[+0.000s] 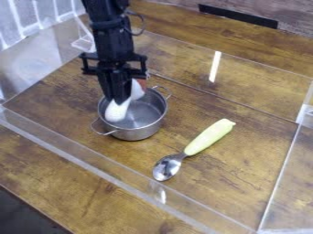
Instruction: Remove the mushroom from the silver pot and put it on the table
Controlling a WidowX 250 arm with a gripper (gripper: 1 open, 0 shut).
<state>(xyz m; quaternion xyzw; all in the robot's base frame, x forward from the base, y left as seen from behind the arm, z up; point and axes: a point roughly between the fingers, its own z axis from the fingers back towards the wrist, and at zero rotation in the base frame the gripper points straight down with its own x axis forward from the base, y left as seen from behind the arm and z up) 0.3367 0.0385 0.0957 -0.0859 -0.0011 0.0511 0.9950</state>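
- The gripper [119, 102] points straight down, its jaws clamped tight on the mushroom [121, 107].
- The mushroom hangs above the silver pot's [132, 123] left half, long axis tilted: white stem end low and left, red-brown cap up and right.
- Nothing else shows inside the silver pot.
- Right of the silver pot, on the table [244, 101], lies a spoon with a yellow-green handle.

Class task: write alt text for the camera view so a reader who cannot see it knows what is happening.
A robot arm's gripper, jaws shut on a white-stemmed mushroom, holds it above a silver pot on a wooden table. A spoon with a yellow-green handle lies nearby.
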